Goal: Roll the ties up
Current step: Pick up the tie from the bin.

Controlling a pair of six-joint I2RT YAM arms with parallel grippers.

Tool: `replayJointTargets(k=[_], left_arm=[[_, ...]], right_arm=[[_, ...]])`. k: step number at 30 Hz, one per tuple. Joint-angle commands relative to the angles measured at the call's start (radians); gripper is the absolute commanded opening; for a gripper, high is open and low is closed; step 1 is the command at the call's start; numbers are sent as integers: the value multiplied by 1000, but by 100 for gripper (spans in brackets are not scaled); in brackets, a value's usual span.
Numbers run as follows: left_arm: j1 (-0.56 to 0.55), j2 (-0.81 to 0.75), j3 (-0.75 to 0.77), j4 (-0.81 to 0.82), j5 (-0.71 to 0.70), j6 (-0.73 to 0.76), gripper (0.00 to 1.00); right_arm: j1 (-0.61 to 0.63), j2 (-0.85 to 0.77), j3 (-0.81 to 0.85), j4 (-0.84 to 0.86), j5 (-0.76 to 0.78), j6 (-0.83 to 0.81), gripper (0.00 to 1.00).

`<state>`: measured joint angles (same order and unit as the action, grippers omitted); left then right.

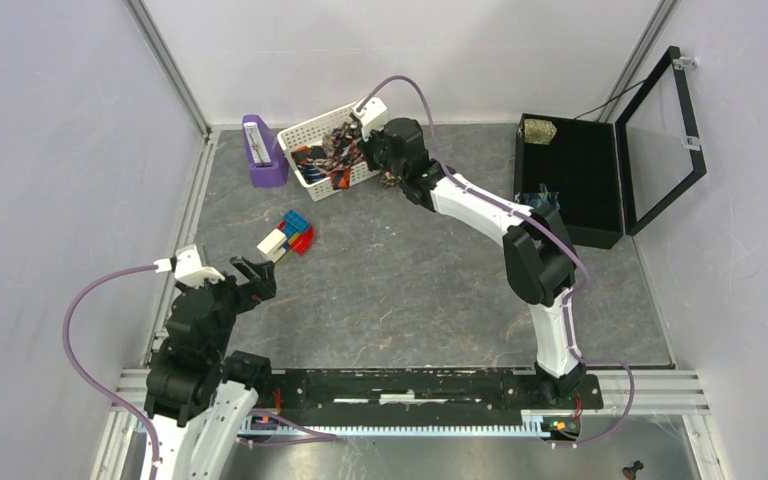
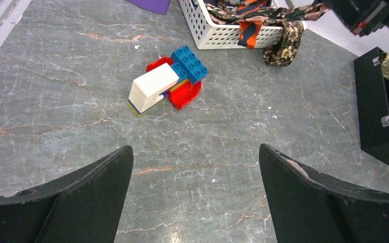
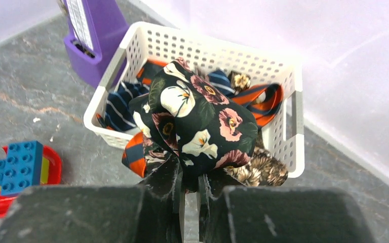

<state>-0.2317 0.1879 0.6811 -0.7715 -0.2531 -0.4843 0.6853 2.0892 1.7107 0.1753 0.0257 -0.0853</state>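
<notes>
One floral tie (image 3: 197,121) in right pincer (image 3: 190,202), close by rim of basket (image 3: 202,48)

A robotics laboratory test cell: two white-and-black robot arms, the left arm (image 1: 200,335) and the right arm (image 1: 525,255), stand bolted to a black rail (image 1: 410,385) along the near edge of a grey, marble-patterned table (image 1: 410,290), with lilac cables (image 1: 66,330) looping from their wrists. Plain pale panels (image 1: 400,50) in aluminium framing (image 1: 167,60) wall in the table's left, far and right edges. Staged props sit on it: a white basket (image 1: 322,117) of ties (image 1: 338,140), toy blocks (image 1: 288,235) and an open black case (image 1: 575,190).
</notes>
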Motion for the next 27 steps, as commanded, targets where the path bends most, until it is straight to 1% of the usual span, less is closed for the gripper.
replayJointTargets(k=[1,4,8,14,18,22,27], left_arm=[[2,-3,-1,32,1,14,100],[2,-4,-2,32,1,17,100],[2,-7,-4,37,5,25,100],[2,-4,-6,43,10,36,100],[2,-6,-9,48,11,43,100],[2,-11,-12,52,11,51,100],[2,-11,-12,57,19,56,100]], right_arm=[[3,-65,65,70,-14,-24,0],[3,-81,104,87,-23,-21,0],[4,-106,182,87,-77,-27,0],[5,-184,248,90,-131,-49,0],[13,-228,311,39,-172,-45,0],[18,-329,265,-12,-194,-38,0],[23,-457,117,-13,-236,12,0]])
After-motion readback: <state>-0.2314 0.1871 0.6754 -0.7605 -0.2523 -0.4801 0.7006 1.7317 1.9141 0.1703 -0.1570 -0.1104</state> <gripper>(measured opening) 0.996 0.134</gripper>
